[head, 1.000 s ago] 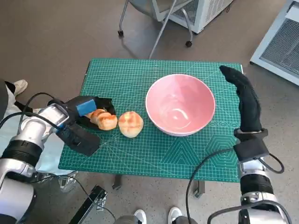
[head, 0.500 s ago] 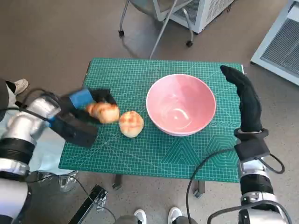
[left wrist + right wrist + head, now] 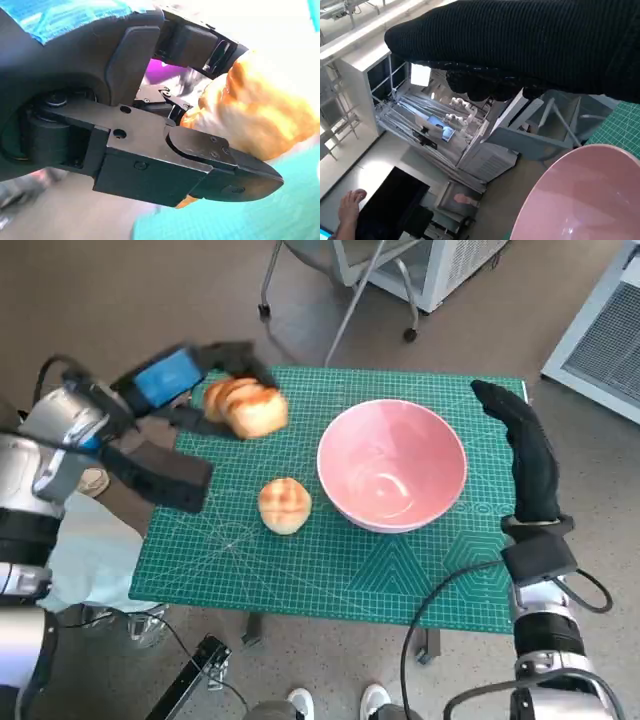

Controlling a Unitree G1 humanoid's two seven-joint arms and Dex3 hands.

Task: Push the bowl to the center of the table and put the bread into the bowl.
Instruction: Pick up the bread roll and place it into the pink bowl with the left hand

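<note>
A pink bowl (image 3: 392,465) stands empty on the green cutting mat (image 3: 350,570), right of the middle; its rim (image 3: 580,185) shows in the right wrist view. My left hand (image 3: 190,380) holds a golden bread roll (image 3: 246,407) lifted above the mat's far left corner. The left wrist view shows black fingers (image 3: 220,165) wrapped around that roll (image 3: 250,115). A second roll (image 3: 285,505) lies on the mat left of the bowl. My gloved right hand (image 3: 525,455) stands beside the bowl's right side, fingers stretched out, holding nothing.
A wheeled chair frame (image 3: 340,290) and a white cabinet (image 3: 440,265) stand beyond the table's far edge. Another cabinet (image 3: 600,340) is at the far right. Shoes (image 3: 335,702) show at the near edge. A person's hand (image 3: 350,205) appears in the right wrist view.
My left hand has lifted the roll off the mat and carried it up and toward the far side. The bowl, the second roll and my right hand have stayed put.
</note>
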